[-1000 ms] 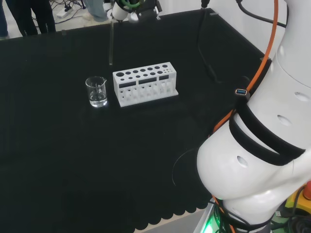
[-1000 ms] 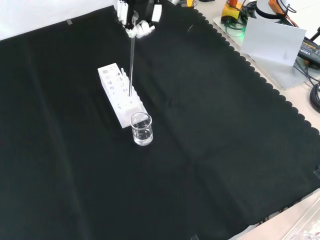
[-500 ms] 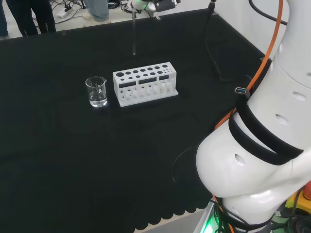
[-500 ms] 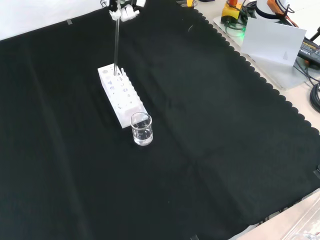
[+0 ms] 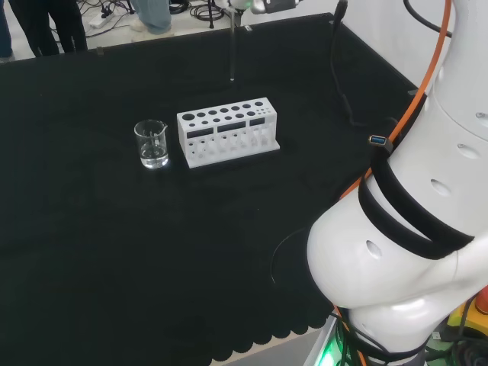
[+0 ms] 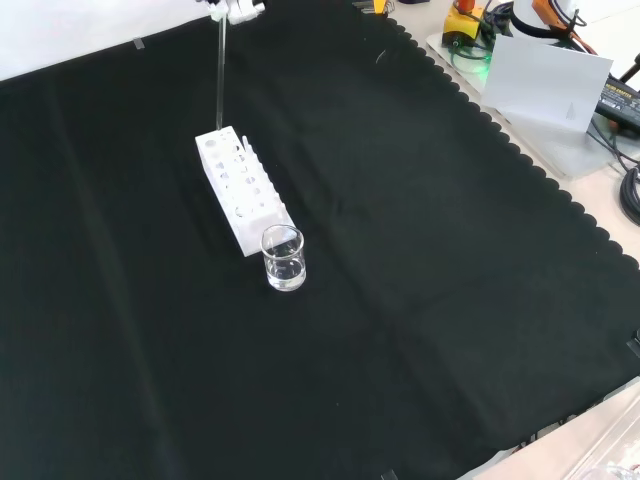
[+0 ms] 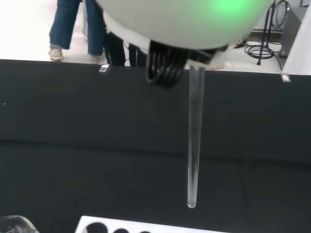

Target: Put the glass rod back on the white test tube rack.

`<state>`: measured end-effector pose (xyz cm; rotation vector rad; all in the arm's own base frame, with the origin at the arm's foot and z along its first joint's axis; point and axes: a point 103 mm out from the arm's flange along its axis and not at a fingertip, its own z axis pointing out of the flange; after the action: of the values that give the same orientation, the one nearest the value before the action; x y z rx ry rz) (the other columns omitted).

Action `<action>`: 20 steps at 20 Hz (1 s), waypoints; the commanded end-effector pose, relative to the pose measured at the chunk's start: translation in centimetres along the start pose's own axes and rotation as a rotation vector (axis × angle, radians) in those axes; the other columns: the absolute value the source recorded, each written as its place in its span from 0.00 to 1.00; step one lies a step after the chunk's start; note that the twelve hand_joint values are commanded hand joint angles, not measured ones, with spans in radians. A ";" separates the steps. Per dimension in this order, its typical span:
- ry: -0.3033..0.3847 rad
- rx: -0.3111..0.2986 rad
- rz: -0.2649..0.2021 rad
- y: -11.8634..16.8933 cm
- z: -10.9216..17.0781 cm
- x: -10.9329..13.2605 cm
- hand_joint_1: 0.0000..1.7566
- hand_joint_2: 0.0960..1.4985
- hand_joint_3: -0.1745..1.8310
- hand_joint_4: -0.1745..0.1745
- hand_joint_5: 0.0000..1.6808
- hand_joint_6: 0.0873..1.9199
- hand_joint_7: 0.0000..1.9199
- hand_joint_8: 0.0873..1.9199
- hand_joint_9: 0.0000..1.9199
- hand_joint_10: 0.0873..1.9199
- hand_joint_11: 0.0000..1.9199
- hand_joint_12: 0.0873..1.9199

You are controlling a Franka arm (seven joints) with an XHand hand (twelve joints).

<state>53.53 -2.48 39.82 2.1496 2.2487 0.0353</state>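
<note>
Your hand pinches the clear, slender glass rod hanging below its fingers, above the holed white rack; glass beaker beside it.

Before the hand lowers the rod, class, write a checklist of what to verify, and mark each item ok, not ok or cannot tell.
1. Rod held by the hand: ok, it hangs from the hand at the front view's top.
2. Rod upright: ok, near vertical in the front and head views.
3. Rod tip clear of the rack: ok, the tip hangs above it in the wrist view.
4. Tip lined up over a hole: cannot tell; the front view puts it near the rack's far end.
5. Rack holes free: ok for the top row seen in the head view.
6. Beaker clear of the path: ok, it stands at the rack's other end.
</note>
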 end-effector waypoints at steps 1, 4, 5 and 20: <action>0.002 -0.003 0.027 -0.5 -0.2 -2.2 0.76 0.27 0.56 0.00 0.79 0.32 0.71 0.34 0.91 0.34 0.89 0.36; -0.002 0.002 0.037 -0.7 0.0 -3.0 0.76 0.27 0.56 0.00 0.79 0.33 0.71 0.34 0.91 0.34 0.89 0.36; -0.001 0.002 0.036 -0.8 0.1 -3.3 0.76 0.27 0.56 0.00 0.79 0.33 0.71 0.34 0.91 0.34 0.89 0.36; 0.009 -0.001 0.062 -1.5 -0.1 -7.8 0.76 0.27 0.56 0.00 0.79 0.23 0.72 0.42 0.91 0.35 0.89 0.36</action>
<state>52.50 -8.61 39.65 2.2105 2.1994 0.0427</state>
